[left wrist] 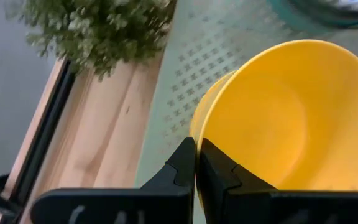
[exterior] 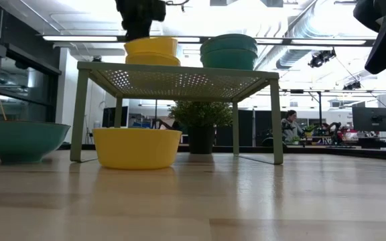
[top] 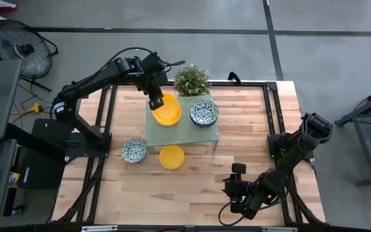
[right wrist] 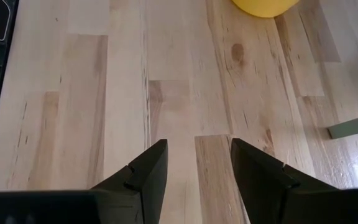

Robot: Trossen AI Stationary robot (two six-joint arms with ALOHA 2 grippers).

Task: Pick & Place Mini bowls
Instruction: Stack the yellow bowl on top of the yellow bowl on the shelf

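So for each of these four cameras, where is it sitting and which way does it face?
High view: overhead, straight down on the table; both arms show.
Low view: tabletop height, level across toward the rack; arms enter from above.
Left wrist: past the left gripper, shut on the yellow bowl rim.
Right wrist: past the open right gripper, over bare wood.
Shared: the high and left wrist views both show the potted plant.

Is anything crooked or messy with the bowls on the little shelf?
One thing: the top yellow bowl on the shelf sits tilted on the yellow bowl under it, because the left gripper has its jaws pinched on its rim. Nothing is spilled or broken.
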